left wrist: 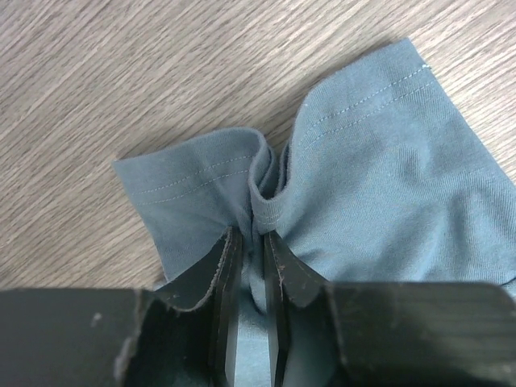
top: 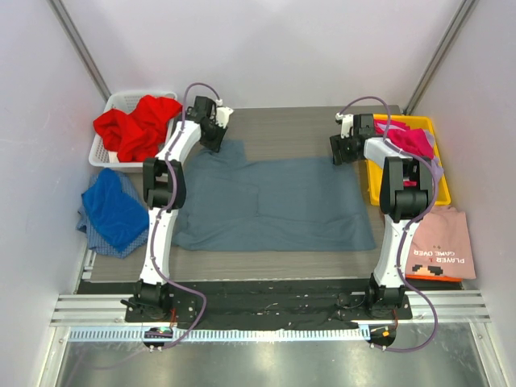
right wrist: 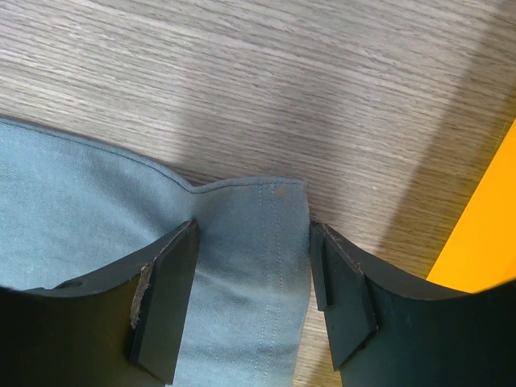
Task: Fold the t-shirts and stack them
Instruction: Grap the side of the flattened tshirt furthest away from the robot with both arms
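Now we see our left gripper (left wrist: 248, 242) clenched on a bunched fold of the slate blue-grey t-shirt (top: 274, 201), which lies spread on the table (top: 282, 129) between the arms. Our right gripper (right wrist: 254, 242) stands wide apart astride its hemmed corner, pinching nothing.

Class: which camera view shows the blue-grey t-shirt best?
Top external: the blue-grey t-shirt lies spread on the table, nearly its whole outline visible. Left wrist shows only a hem edge pinched in the left end effector; right wrist only a corner within the open right end effector.
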### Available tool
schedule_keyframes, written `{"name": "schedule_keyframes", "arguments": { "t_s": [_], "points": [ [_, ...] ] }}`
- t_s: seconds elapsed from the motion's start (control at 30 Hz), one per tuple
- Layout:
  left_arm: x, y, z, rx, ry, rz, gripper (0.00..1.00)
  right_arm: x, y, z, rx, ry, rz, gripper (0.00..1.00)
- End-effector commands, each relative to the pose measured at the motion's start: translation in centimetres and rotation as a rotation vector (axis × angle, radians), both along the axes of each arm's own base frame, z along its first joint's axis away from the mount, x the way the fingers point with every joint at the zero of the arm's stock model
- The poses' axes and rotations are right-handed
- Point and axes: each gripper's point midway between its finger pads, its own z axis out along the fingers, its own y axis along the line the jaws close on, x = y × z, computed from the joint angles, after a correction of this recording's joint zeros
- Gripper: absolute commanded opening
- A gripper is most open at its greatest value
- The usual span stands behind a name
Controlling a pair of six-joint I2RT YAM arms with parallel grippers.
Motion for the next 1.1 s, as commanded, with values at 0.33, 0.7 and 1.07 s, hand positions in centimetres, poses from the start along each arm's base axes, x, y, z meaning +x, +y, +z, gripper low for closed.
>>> {"name": "schedule_keyframes", "arguments": {
  "t_s": [0.33,0.7,1.07],
  "points": [
    [-4.1,1.9,-2.0,0.094,0.134,0.007,0.18,1.1,-0.5,0.8,-0.035,-0.007,-0.005,0.63],
    [-3.1,1.6,-0.1,0.099,0.063,0.014,0.12,0.5,-1.0,-0.1,-0.066,0.021,-0.005,0.23],
    [-3.0,-0.4,3.5,0.171,-0.020,-0.029,0.01,-0.5,-1.0,1.5,-0.071,0.011,0.002,0.01]
  ]
}}
